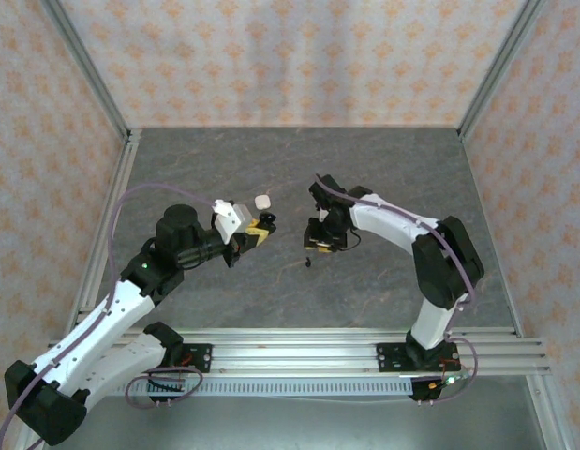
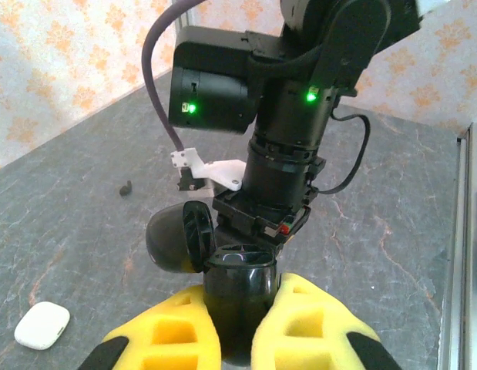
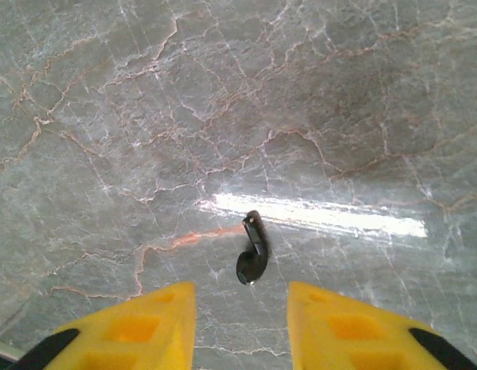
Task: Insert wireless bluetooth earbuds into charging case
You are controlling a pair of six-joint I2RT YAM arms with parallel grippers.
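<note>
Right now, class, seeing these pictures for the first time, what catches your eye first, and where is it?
The left gripper clamps a glossy black charging case, lid flipped open, near mid-table. Close by, a black earbud lies on the grey marbled table, just ahead of the open right gripper.

Case half hidden
The left tool [image 2: 242, 302] covers the base of the case [image 2: 238, 270]; its wells are dark, perhaps empty. From above, the earbud [image 1: 308, 262] is a speck, shape unreadable.
</note>
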